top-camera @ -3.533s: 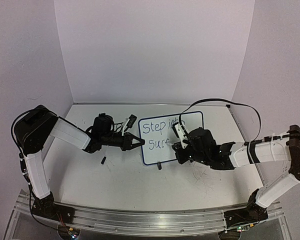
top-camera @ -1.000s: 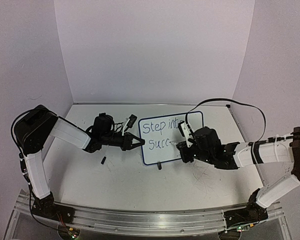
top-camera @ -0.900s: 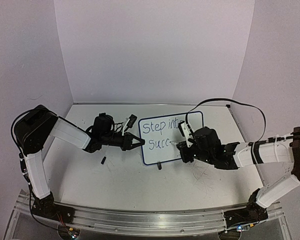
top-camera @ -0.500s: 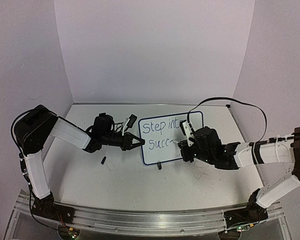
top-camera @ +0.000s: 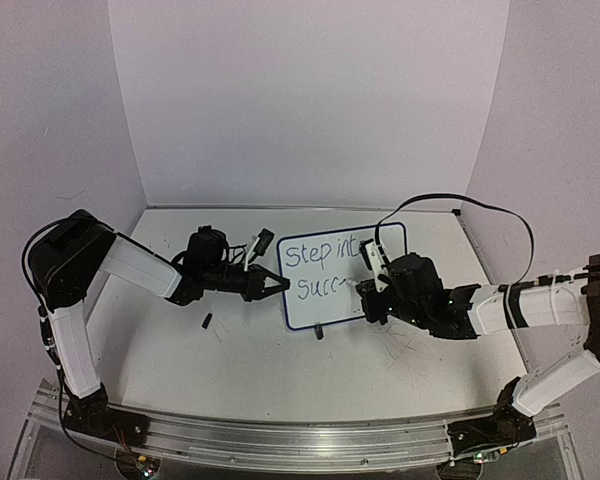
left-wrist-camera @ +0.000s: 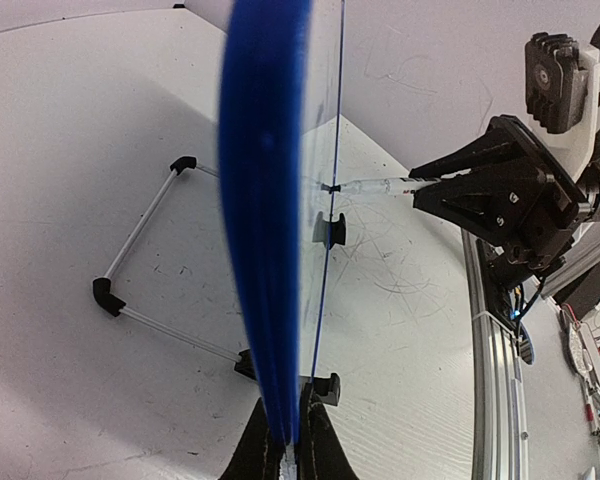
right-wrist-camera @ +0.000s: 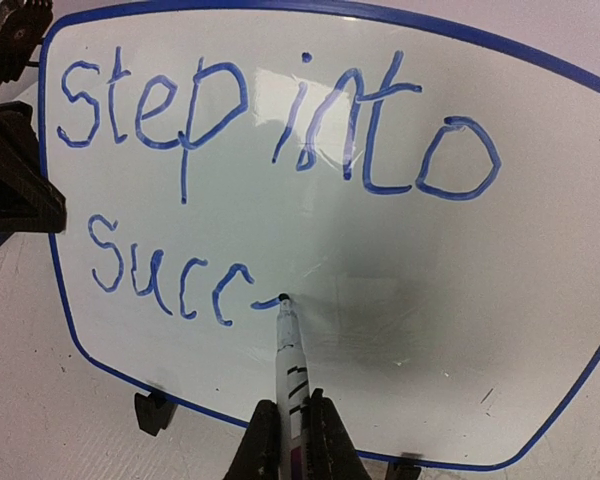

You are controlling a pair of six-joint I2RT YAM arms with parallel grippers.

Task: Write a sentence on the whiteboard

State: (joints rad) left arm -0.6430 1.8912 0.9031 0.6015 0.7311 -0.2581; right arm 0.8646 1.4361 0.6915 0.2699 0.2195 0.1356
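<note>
The whiteboard [top-camera: 325,308] stands upright on the table, blue-framed. My left gripper [top-camera: 278,284] is shut on its left frame edge [left-wrist-camera: 265,200], the fingers [left-wrist-camera: 295,400] pinching the blue rim. The sentence [right-wrist-camera: 80,105] reads "Step into" on the top line and "Succ" below, followed by a short fresh stroke. My right gripper [right-wrist-camera: 295,410] is shut on a white marker [right-wrist-camera: 290,360], and the marker's dark tip touches the board at the end of that stroke. In the top view the right gripper [top-camera: 365,290] covers the board's right part.
A small black cap [top-camera: 207,321] lies on the table in front of the left arm. The board's wire stand [left-wrist-camera: 140,250] and black feet [left-wrist-camera: 329,230] rest behind and under it. Purple walls close in three sides. A metal rail [top-camera: 280,435] runs along the near edge.
The right gripper has carried the marker a little rightward along the lower line, and a short stroke has been added. The left arm has not moved.
</note>
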